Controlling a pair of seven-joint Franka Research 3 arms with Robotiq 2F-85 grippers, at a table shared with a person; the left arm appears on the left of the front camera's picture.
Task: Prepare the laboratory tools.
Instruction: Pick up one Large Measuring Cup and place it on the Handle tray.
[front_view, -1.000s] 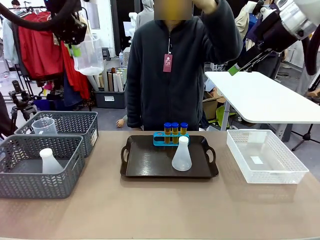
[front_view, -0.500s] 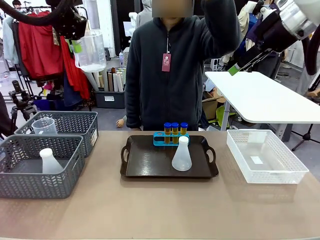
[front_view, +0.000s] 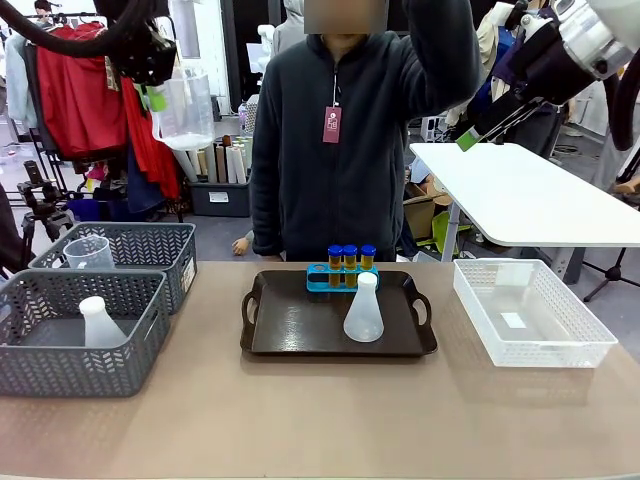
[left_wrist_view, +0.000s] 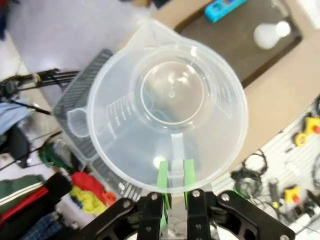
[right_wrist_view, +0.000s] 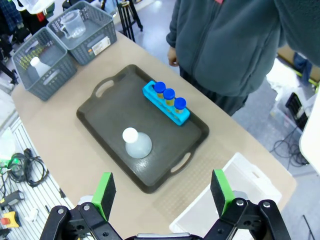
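Workshop table (front_view: 300, 430), left side: a clear measuring jug (front_view: 183, 108) hung high above the grey baskets (front_view: 150, 245), its handle pinched in the closed left gripper (left_wrist_view: 175, 166).
It had straightened within the last second, apparently bound for the tray (front_view: 290, 325) holding the flask (front_view: 363, 312) and tubes (front_view: 350, 256); the right gripper (right_wrist_view: 162, 192) stood wide open, and the jug's handle was barely discernible.

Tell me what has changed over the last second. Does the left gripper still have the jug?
Yes. The left gripper stays shut on the measuring jug, high above the table's left side. The jug has drifted slightly toward the robot's right and swung from tilted to nearly upright. Nothing was grasped or released. The right gripper remains open and raised. The tray with its flask and tubes, and the grey baskets, are unchanged.
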